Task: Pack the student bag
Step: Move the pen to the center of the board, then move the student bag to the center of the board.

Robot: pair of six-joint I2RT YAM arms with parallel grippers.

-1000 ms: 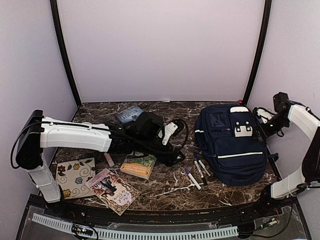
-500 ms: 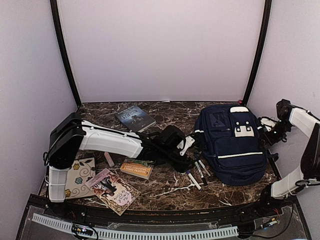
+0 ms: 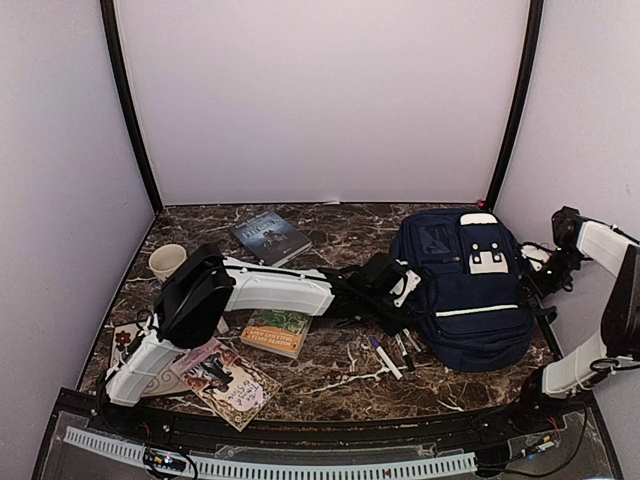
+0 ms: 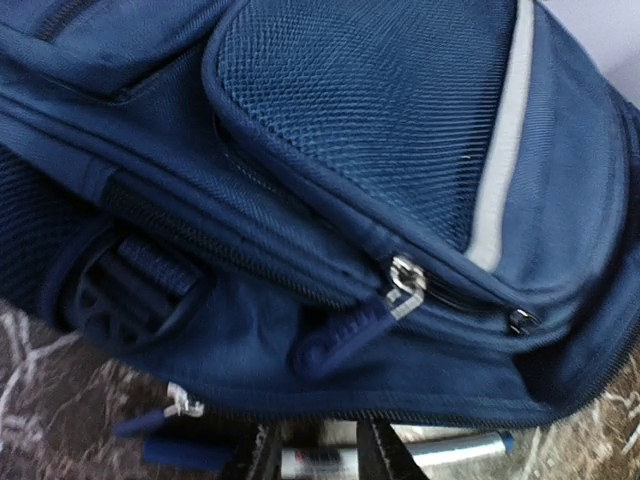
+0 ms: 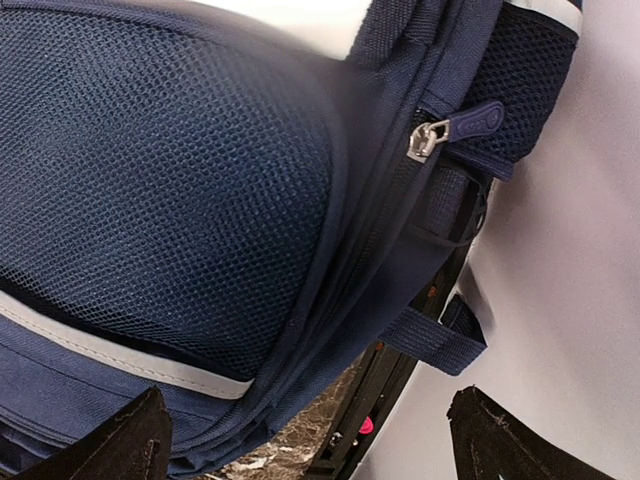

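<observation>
The student bag, navy with thin white stripes, lies flat at the table's right. My left gripper reaches across to its left side. In the left wrist view the bag fills the frame, with a zipper slider and its blue rubber pull tab just ahead of my fingertips. The left gripper stands narrowly open, with only a marker on the table showing behind the gap. My right gripper is wide open beside the bag's right side, near a webbing loop and another zipper pull.
Several markers lie at the bag's left front corner. A dark book lies at the back, an orange and green book and a pink one at the front left. A floral notebook lies partly under my left arm. A cup stands far left.
My left arm has swung right from the books to the bag's left side, its jaws narrowing. The cup has come into view. My right gripper has shifted slightly along the bag's right side.
</observation>
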